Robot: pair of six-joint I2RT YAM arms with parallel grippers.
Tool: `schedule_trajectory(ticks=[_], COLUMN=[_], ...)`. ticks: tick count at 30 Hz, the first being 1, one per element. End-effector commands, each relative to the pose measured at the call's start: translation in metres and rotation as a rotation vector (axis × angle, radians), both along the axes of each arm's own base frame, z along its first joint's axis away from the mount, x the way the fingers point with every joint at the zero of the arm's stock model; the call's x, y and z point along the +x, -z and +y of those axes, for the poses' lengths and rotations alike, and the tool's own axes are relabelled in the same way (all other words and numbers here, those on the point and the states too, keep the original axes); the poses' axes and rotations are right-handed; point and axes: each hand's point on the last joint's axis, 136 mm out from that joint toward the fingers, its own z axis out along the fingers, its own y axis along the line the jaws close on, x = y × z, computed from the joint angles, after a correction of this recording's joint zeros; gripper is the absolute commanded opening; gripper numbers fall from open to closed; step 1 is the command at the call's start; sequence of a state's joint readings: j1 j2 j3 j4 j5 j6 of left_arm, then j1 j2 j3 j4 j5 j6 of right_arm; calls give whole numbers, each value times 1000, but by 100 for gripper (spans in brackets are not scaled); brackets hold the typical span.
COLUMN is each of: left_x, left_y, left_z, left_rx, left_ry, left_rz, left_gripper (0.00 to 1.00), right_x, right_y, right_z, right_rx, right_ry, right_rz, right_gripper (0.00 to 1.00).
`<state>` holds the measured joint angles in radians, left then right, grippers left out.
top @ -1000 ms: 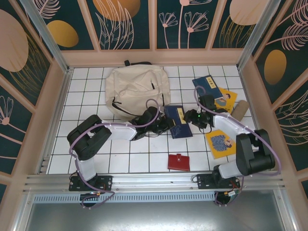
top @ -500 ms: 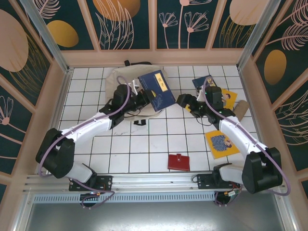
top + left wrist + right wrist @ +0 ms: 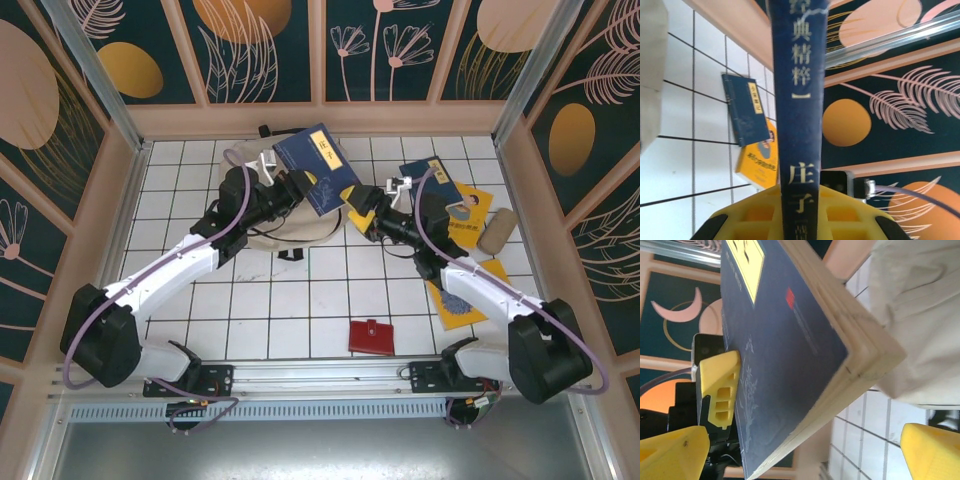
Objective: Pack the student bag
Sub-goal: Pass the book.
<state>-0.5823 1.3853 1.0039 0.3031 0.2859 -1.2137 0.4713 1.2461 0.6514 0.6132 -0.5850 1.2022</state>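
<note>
Book raised, three books lying, one student bag

Left claw clamped, right claw spread.

Large soft beige fabric backpack mostly hidden beneath the raised dark blue book and left arm, cut by the right wrist view's edges, book's spine cropped top and bottom in the left wrist view, flat yellow picture book partly under the right arm
</note>
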Motion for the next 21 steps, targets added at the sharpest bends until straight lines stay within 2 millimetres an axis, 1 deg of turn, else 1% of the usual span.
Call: schedule_trajectory(ticks=[1, 2, 3, 7, 9, 11, 12, 14, 15, 17, 19, 21], left_x=[-8, -9, -11, -15, -17, -17, -18, -19, -19, -20, -20, -20], left_y=[-34, -39, -32, -31, -30, -28, -28, -28, -28, -26, -23, -17], left_z=[-1, -2, -2, -2, 1, 4, 5, 6, 7, 7, 7, 8], left_rx=[-144, -179, -196, -248, -253, -248, -248, -250, -254, -261, -262, -243], left_ry=[32, 39, 44, 59, 45, 31, 27, 24, 20, 24, 25, 21], left_rz=[-40, -37, -14, 13, 24, 34, 36, 36, 36, 38, 40, 45], left_gripper=[0, 0, 0, 0, 0, 0, 0, 0, 0, 0, 0, 0], right_x=[-7, -6, -6, -3, -4, -2, -5, -3, -2, 2, 5, 8], right_y=[-40, -44, -47, -53, -58, -60, -60, -59, -58, -53, -49, -43], right_z=[12, 14, 16, 19, 19, 16, 20, 20, 20, 22, 26, 28], right_rx=[143, 156, 170, 223, 253, 269, 271, 271, 268, 260, 243, 205], right_ry=[-36, -34, -29, -25, -19, 3, -6, 9, 18, 30, 25, 30], right_rz=[-91, -100, -100, -102, -124, -131, -128, -125, -120, -98, -86, -80], right_gripper=[97, 94, 91, 77, 65, 60, 56, 50, 44, 36, 26, 20])
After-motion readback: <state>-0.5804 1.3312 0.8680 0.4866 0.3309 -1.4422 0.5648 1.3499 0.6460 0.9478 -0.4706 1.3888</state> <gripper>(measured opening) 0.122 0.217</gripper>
